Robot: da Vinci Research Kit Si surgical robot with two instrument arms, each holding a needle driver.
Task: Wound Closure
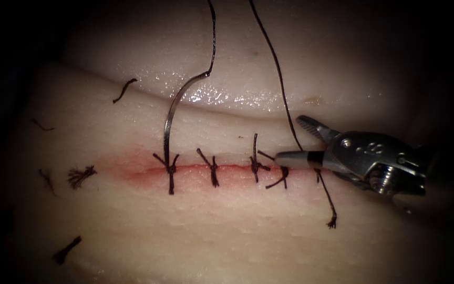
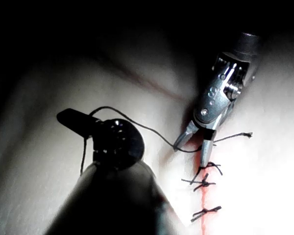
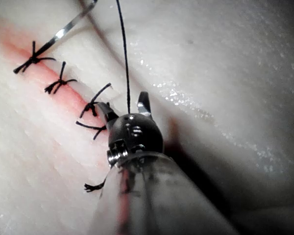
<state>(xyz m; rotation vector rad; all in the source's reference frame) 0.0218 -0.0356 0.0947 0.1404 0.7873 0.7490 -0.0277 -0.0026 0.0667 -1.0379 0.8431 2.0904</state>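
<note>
Leftmost, cut ends (image 1: 81,175) of thread are lying scattered on the tissue (image 1: 227,231), well apart from the cut (image 1: 200,169). Red fluid (image 1: 132,171) is tinting the cut's left end.

Next, the needle (image 1: 173,113) is standing up from the tissue, its lower end sitting at the first knot (image 1: 170,169); whether its tip is in the tissue, I cannot tell. Neither gripper is holding it. Its upper end is trailing into the thread (image 1: 214,37), which is running up out of view. In the right wrist view the needle (image 3: 68,27) is rising from the same knot (image 3: 32,59).

Moving right, three more knots are sitting across the cut, the last (image 1: 282,173) just beside the right gripper.

A second strand (image 1: 274,58) is coming down from above and passing between the right gripper's jaws. The right gripper (image 1: 290,142) is standing open, one jaw lying along the cut, the other raised, gripping nothing. The strand's frayed tail (image 1: 332,221) is lying below the cut.

In the left wrist view, the left gripper (image 2: 71,119) is showing dark against the tissue; whether it is open or closed, I cannot tell, and thread (image 2: 152,129) is running from it to the right gripper (image 2: 196,139).
</note>
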